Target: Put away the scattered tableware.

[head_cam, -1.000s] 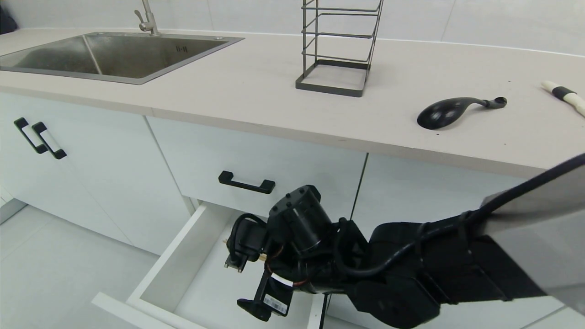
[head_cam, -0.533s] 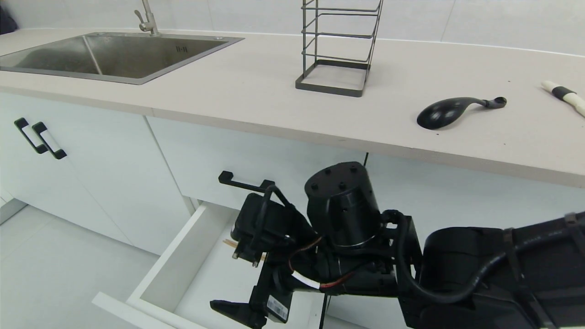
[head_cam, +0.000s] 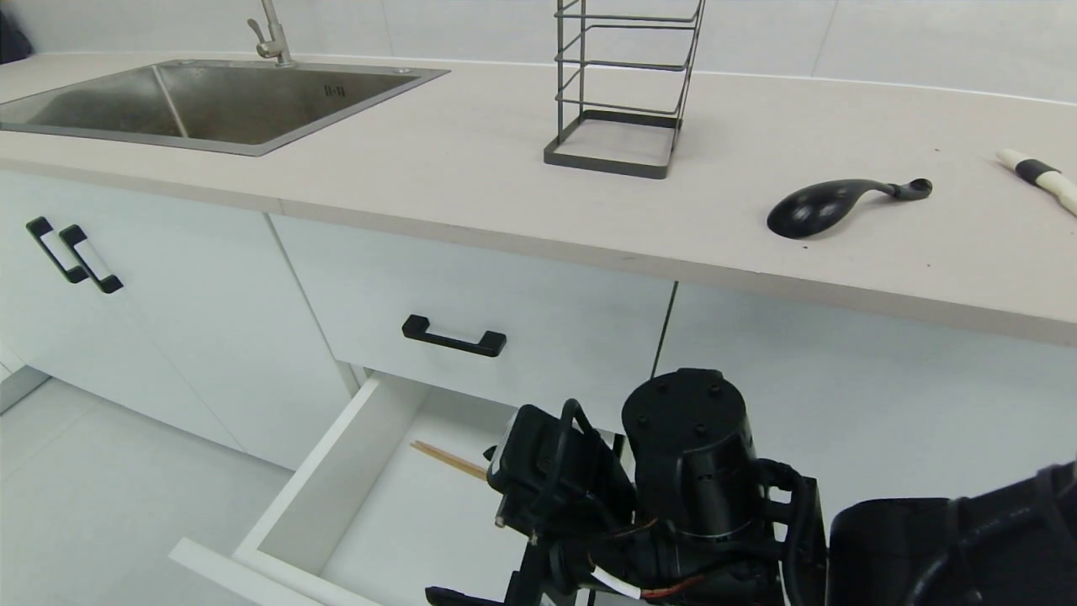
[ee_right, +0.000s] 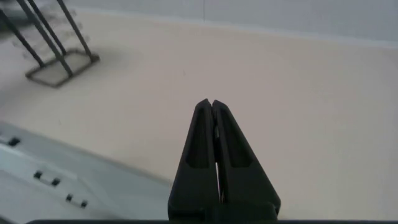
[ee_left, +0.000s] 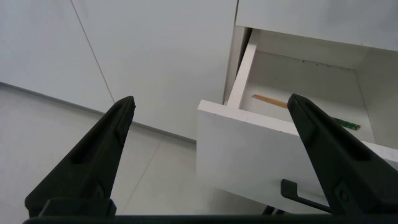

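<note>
Kitchen counter (head_cam: 471, 168) above, open drawer (head_cam: 328, 497) below, pulled well out. Toward the drawer's back: one pair of thin wooden chopsticks (head_cam: 446, 459), flat, bare white bottom around it. Up and right of the drawer, near the counter's front edge: one black spoon (head_cam: 820, 206); farther right, one white-and-black handle (head_cam: 1039, 177). Behind, above the drawer: one wire rack (head_cam: 623, 93), one sink (head_cam: 252, 150) leftward. Left gripper (ee_left: 211, 102) spread wide, empty, off the drawer's front corner. Right gripper (ee_right: 211, 106) open over the drawer.

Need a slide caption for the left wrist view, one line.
Open left gripper hovers before the pulled-out white drawer, with wooden chopsticks lying inside.
</note>
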Controlling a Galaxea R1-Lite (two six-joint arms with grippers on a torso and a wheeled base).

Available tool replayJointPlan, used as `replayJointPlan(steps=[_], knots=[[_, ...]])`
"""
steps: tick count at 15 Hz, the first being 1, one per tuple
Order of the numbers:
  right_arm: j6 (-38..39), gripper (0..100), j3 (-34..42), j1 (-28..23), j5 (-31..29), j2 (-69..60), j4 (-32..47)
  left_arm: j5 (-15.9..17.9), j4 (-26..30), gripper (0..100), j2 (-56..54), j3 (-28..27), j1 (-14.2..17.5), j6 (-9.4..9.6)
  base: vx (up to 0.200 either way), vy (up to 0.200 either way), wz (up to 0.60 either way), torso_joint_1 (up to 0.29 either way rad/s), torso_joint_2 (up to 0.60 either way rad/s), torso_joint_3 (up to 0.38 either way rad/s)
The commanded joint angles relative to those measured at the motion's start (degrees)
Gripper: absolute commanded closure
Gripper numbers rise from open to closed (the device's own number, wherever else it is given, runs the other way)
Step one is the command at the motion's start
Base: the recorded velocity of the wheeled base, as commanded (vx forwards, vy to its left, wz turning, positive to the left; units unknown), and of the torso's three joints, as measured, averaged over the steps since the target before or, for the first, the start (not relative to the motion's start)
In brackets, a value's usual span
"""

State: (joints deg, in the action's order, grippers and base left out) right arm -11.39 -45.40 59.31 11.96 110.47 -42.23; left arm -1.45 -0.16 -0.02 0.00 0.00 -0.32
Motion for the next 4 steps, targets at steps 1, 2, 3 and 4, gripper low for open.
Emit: replayJointPlan(steps=[1,2,3,4], knots=[[-0.04,0,0.57,0.02,-0.01,0.1,-0.22,-0.04,-0.02,0,0.02,0.0,0.0,-0.03,0.0,0.0,0.0,0.0,0.0,0.0],[-0.13,0,0.49,-0.07,-0.01,0.18,-0.22,-0.04,-0.02,0,0.02,0.0,0.0,-0.03,0.0,0.0,0.0,0.0,0.0,0.0],[-0.13,0,0.49,-0.07,-0.01,0.18,-0.22,-0.04,-0.02,0,0.02,0.0,0.0,-0.03,0.0,0.0,0.0,0.0,0.0,0.0],[-0.13,0,0.49,-0.07,-0.01,0.18,-0.22,-0.04,-0.02,0,0.02,0.0,0.0,-0.03,0.0,0.0,0.0,0.0,0.0,0.0]])
